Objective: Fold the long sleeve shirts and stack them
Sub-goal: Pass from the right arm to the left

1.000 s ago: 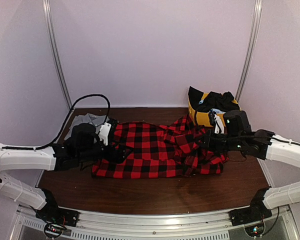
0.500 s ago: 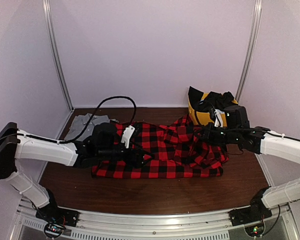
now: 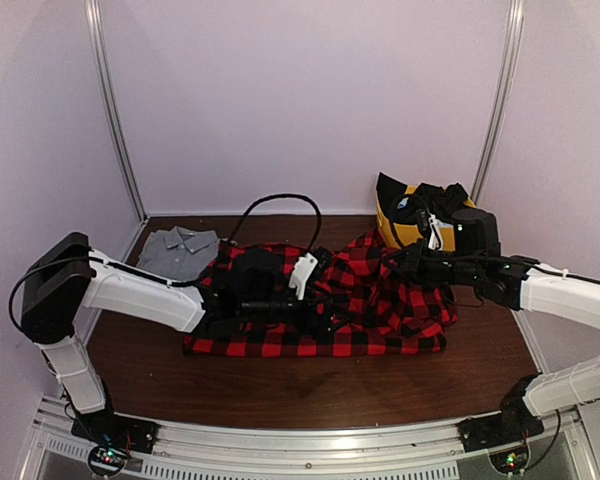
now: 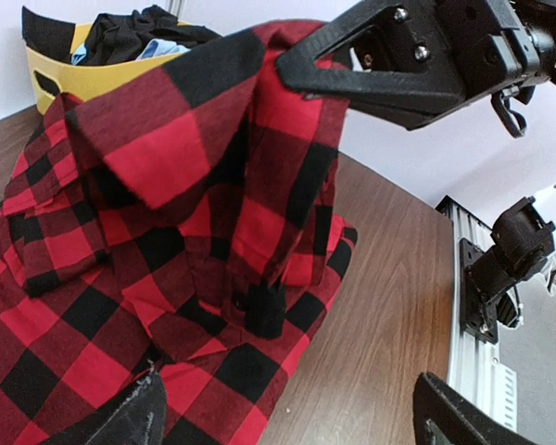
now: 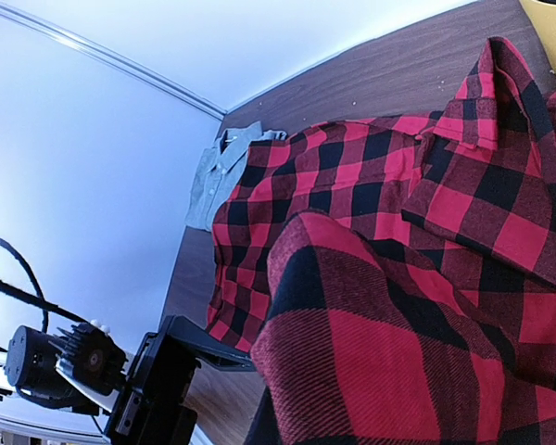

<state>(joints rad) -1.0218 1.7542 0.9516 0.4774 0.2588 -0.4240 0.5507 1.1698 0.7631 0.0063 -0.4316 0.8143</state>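
While the right gripper point(image 3: 400, 266) pinches shut on a raised fold of the red-and-black buffalo-check flannel shirt point(image 3: 380, 335), the left gripper point(image 4: 287, 422) hovers wide open, empty, over its spread body (the fold is best laid across flat, edges matched). Beyond, the dark wooden table point(image 3: 310, 385) carries a plain grey collared shirt point(image 3: 177, 248) far left; pale lilac walls point(image 3: 300, 100) enclose it.

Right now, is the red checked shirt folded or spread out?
Mid-fold: the right gripper holds one side lifted; the rest of the flannel shirt lies flat.
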